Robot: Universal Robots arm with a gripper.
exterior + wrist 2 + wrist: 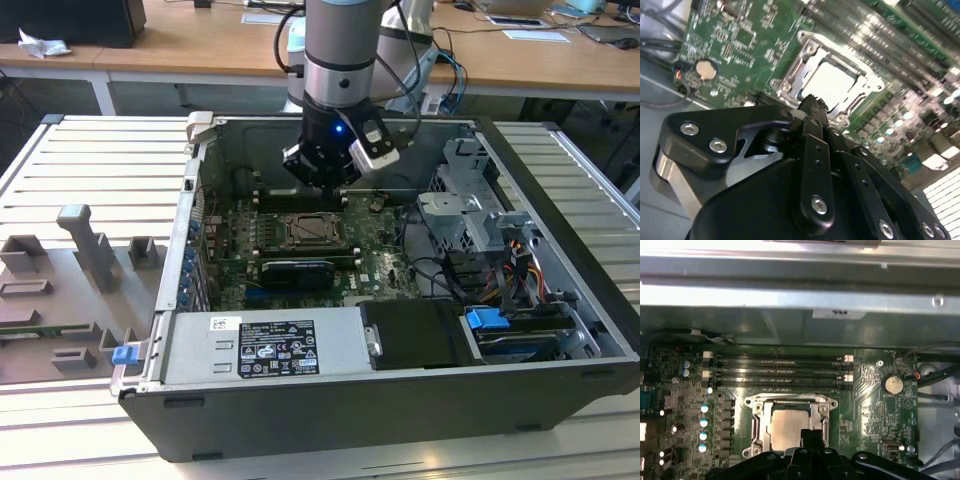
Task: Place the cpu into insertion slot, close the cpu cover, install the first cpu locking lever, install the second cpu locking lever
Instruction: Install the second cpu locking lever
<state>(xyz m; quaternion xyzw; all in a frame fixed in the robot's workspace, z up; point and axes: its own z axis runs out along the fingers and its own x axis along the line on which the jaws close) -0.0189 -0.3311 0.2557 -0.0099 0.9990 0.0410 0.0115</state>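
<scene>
Claw [811, 436] hangs just above the insertion slot [790, 426], at its edge toward the cables, fingers pressed together, nothing held. We see the cpu [787, 427] already seated flat in the slot, the cpu cover [757, 412] down around it as a metal frame. The exterior view puts the slot [304, 230] mid-board, directly under the claw [322, 180]. The second wrist view shows the fingertip over the cover's rim [840, 117]; contact, we cannot tell.
</scene>
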